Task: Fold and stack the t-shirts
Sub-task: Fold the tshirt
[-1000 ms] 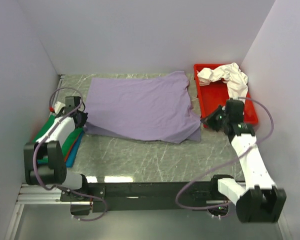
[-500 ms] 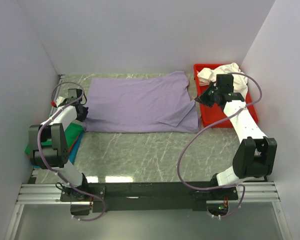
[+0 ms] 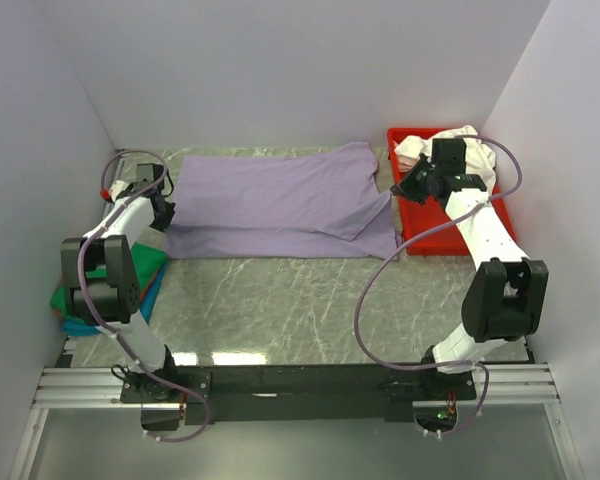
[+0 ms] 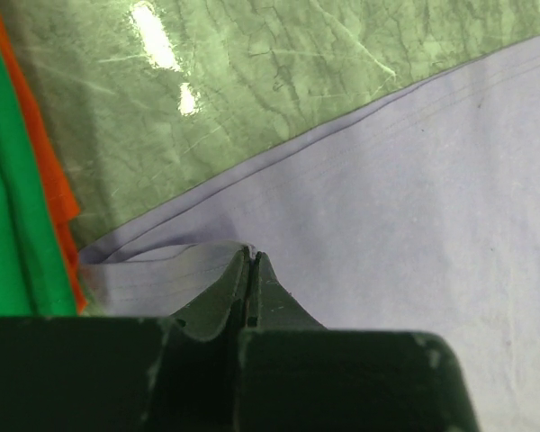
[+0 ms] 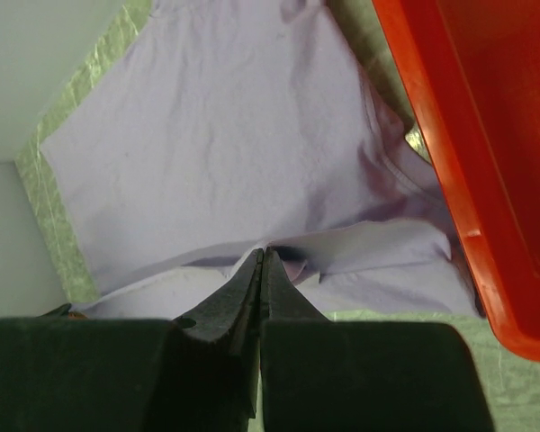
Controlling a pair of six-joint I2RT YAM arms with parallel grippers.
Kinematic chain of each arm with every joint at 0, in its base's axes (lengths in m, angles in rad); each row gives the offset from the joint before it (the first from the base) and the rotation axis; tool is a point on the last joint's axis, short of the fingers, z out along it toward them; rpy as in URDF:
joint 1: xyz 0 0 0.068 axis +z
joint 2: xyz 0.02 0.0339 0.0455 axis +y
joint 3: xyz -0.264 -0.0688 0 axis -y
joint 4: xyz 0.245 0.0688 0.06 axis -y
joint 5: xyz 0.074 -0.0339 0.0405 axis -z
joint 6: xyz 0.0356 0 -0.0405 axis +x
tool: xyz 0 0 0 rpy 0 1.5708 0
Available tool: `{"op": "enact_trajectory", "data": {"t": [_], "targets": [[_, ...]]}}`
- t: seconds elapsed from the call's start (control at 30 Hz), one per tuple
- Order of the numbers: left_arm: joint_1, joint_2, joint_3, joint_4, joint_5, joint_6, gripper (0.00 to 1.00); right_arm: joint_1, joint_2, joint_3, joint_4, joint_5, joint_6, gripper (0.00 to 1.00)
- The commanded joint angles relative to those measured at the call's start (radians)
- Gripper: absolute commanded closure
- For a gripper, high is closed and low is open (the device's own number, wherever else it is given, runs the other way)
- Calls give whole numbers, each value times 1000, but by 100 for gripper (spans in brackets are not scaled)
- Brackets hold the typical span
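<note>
The soft, faintly creased lavender t-shirt (image 3: 270, 195) lies as a broad rectangle at the back of the glossy green-veined table (image 3: 300, 300). Its near hem is pinched at either end by the left gripper (image 4: 250, 263) and right gripper (image 5: 263, 258) (both pairs of jaws pressed together on thin cloth). The left wrist view brings out an orange layer (image 4: 54, 171) edging the green shirt (image 4: 9, 225), hard to make out overhead, while only overhead shows the crumpled white shirt (image 3: 465, 148) in the rigid red tray (image 3: 442, 232). A second ago that hem lay nearer the arms' bases; both grippers have carried it backward.
</note>
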Motion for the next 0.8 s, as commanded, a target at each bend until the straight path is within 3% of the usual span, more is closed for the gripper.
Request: {"op": "enact_trajectory", "data": {"t": [0.0, 0.2, 0.43, 0.5, 0.57, 0.67, 0.7, 0.77], "targets": [[1, 33, 66, -20, -29, 5, 99, -6, 30, 72, 39, -18, -24, 100], [0, 112, 164, -58, -32, 21, 99, -6, 67, 92, 46, -29, -24, 100], [1, 155, 174, -60, -29, 31, 99, -6, 102, 104, 50, -44, -27, 100], [4, 157, 152, -40, -20, 31, 90, -6, 117, 106, 53, -56, -29, 100], [9, 154, 129, -8, 6, 44, 74, -8, 130, 107, 56, -70, -33, 100], [18, 104, 38, 97, 69, 78, 29, -8, 142, 112, 62, -105, -56, 84], [18, 90, 24, 127, 77, 81, 22, -8, 144, 112, 64, -105, -59, 72], [18, 73, 5, 141, 80, 87, 15, -8, 142, 110, 69, -111, -66, 64]]}}
